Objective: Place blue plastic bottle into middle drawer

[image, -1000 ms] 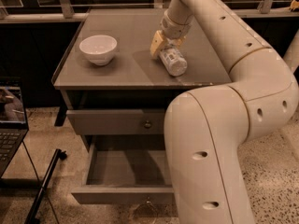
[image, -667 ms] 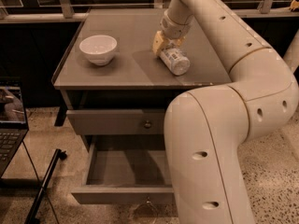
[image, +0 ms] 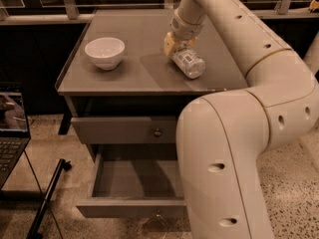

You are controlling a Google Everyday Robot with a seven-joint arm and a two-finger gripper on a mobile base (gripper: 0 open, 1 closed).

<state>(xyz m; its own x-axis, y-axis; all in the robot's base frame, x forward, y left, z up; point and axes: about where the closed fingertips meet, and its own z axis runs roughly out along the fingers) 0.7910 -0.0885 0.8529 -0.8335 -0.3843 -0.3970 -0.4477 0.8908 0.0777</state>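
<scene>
Grey middle drawer point(image: 130, 207) open, gripper point(image: 176, 47) clasping blue plastic bottle point(image: 190, 64) near tabletop point(image: 130, 74) edge

Arm point(image: 234, 148): cream-white shell of thick, smooth, rounded tubes
Joints: bulging elbows, with a thin tan seam between segments
Holes point(image: 216, 167): small dark ovals dotted along the shell
Gripper point(image: 174, 46): pale yellow, at the arm's slim far end, over the cabinet top point(image: 144, 69)

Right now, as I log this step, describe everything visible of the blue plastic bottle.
The blue plastic bottle is small, pale whitish plastic with a light printed label. It is tilted, base end towards the camera, over the right half of the grey cabinet top. The gripper is at its far end, hiding the cap. Whether it rests or is lifted is unclear.
</scene>
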